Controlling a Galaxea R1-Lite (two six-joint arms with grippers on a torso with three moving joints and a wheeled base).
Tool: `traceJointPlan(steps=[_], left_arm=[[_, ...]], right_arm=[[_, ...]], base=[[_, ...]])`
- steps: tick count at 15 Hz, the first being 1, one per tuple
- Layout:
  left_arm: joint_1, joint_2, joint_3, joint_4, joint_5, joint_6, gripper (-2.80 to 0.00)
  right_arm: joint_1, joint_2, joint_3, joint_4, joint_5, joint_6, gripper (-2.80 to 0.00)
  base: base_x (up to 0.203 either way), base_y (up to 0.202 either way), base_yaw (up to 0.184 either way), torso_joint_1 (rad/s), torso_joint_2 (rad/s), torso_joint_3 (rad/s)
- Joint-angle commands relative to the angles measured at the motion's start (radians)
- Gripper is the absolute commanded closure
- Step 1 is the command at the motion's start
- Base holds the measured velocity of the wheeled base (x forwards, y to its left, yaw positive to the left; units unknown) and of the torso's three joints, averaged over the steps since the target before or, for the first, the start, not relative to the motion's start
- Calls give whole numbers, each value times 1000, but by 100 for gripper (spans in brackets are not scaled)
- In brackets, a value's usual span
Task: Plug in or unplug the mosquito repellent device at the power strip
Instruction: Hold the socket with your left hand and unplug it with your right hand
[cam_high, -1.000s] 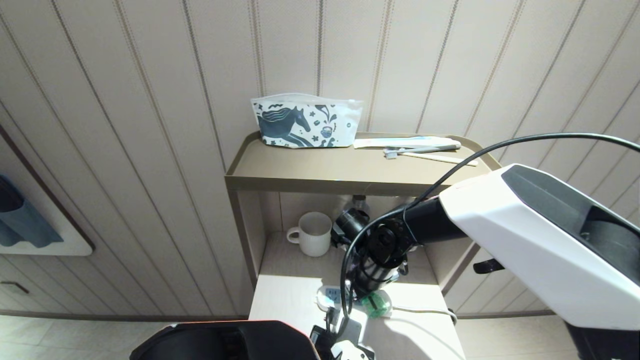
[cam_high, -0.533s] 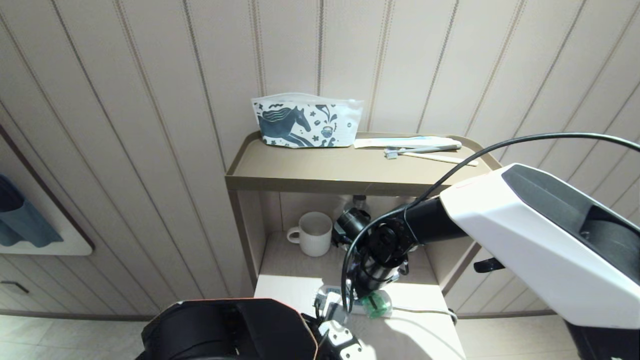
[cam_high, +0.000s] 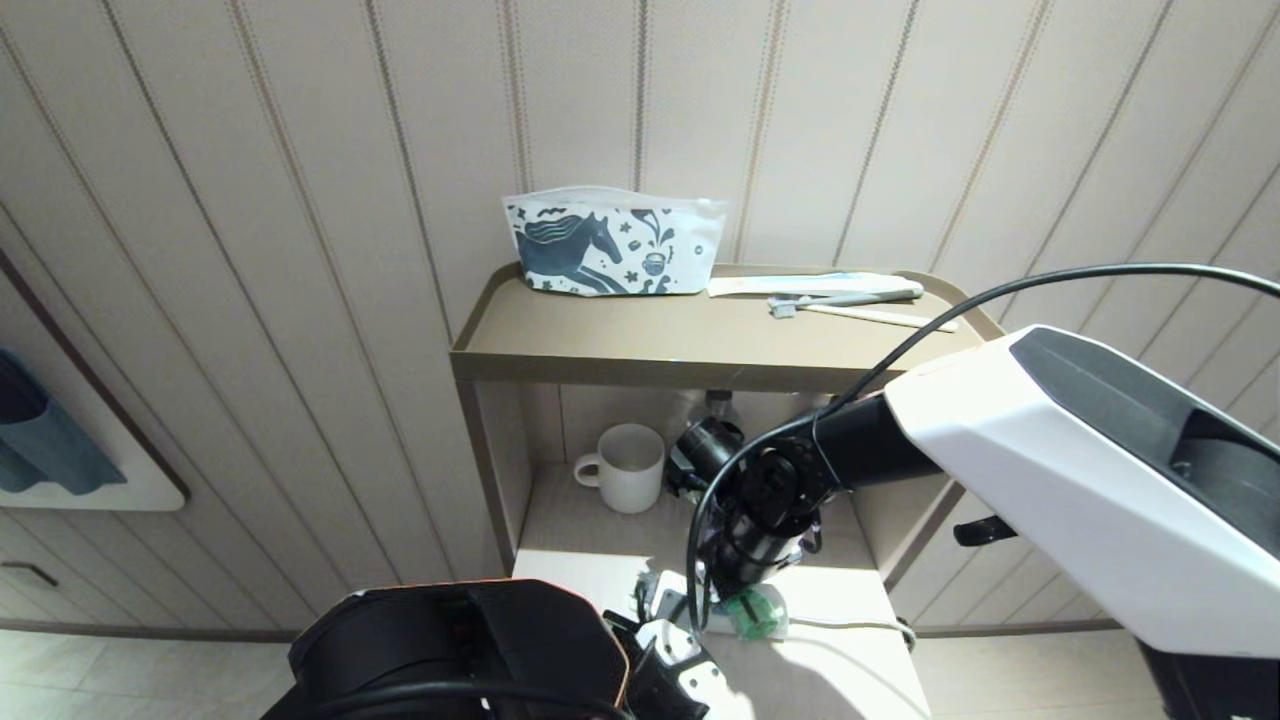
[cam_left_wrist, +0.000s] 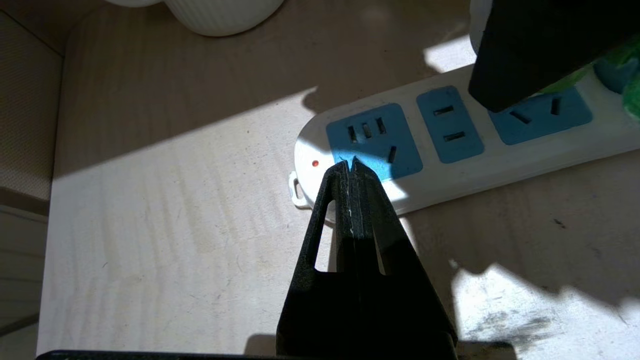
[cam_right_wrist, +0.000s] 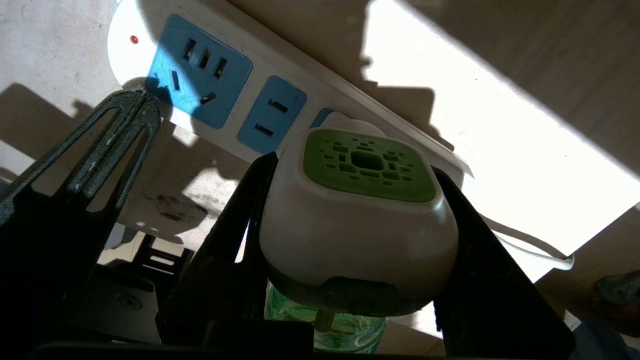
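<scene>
The right gripper (cam_right_wrist: 350, 235) grasps the mosquito repellent device (cam_right_wrist: 357, 220) by its white head, 1 finger on each side, right over the power strip (cam_left_wrist: 450, 145) on the lower shelf (cam_high: 590, 510). The left gripper (cam_left_wrist: 353, 167) is clenched, its tips resting at the strip's rounded end, beside the first of 3 blue sockets. A mug (cam_high: 628, 467) stands behind.

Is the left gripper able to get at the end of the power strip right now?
Probably yes. The left gripper, shut, hangs over the power strip at its free end socket; the right gripper, holding the mosquito repellent device, is at the far socket.
</scene>
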Motion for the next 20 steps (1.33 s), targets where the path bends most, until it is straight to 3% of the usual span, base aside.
traceJointPlan(steps=[1,11,20], left_arm=[[-2,5,-8,-4,4,-2,0],[-2,9,-21,16,-3,-2,0],[-2,14,-13,13,0,-3,0]], right_arm=[[1,-10,5,2,14,1,0],[5,-43,43,1,27,0,0],[20,-74,22,13,2,-47,0]], base=[[0,0,0,0,0,0],[0,0,0,0,0,0],[0,0,0,0,0,0]])
